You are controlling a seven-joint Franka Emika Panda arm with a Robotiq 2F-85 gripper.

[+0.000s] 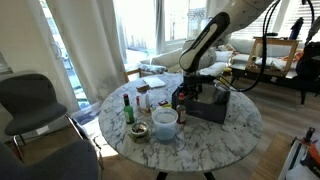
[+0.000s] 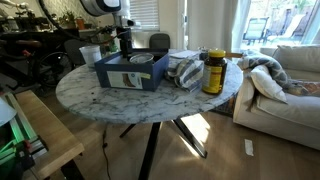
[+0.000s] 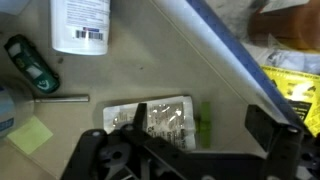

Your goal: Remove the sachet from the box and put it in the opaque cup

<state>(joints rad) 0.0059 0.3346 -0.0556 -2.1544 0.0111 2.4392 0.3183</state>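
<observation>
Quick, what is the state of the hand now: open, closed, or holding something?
Hand: open, holding nothing; the sachet lies flat below it.

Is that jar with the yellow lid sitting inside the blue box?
No, the jar stands upright on the marble table, outside the blue box and apart from it.

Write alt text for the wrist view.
The open pincer hangs over a foil sachet that lies on the floor of the blue box. A white bottle, a green toy car and a yellow note sit to the left in the picture.
</observation>
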